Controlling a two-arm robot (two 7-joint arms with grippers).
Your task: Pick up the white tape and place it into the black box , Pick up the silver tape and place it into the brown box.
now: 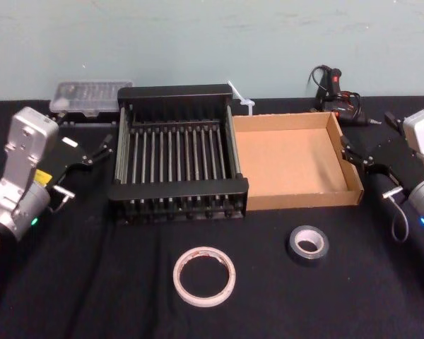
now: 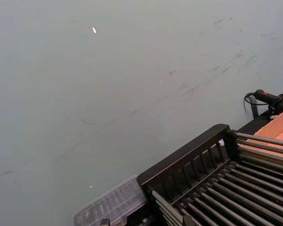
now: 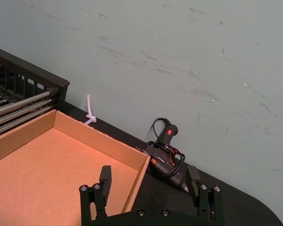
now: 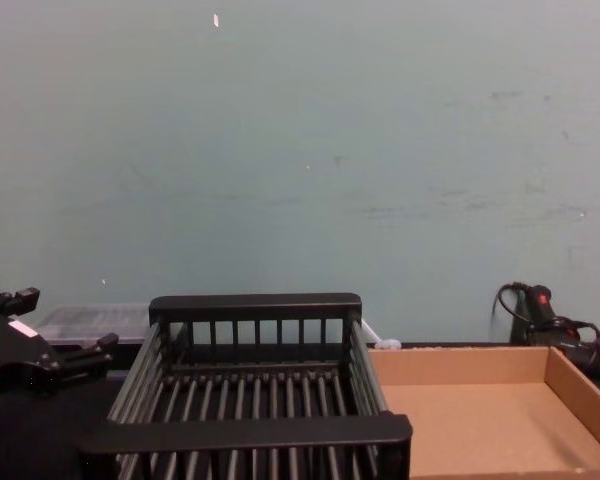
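Observation:
The white tape (image 1: 204, 275) lies flat on the black tablecloth near the front, ahead of the black box (image 1: 177, 189). To its right, in front of the brown box (image 1: 300, 198), the smaller silver tape (image 1: 308, 244) also lies flat. Both boxes stand side by side, touching, and hold nothing. My left gripper (image 1: 99, 152) hovers open just left of the black box (image 4: 255, 432); it also appears in the chest view as the left gripper (image 4: 55, 325). Off the right wall of the brown box (image 3: 61, 169) my right gripper (image 1: 348, 152) is open with nothing between its fingers (image 3: 105, 178).
A clear plastic case (image 1: 90, 95) sits behind the black box at the back left. A black glue gun with cable (image 1: 336, 92) lies at the back right by the wall, and a white zip tie (image 1: 242, 99) sticks up behind the boxes. A pale wall closes the table's far edge.

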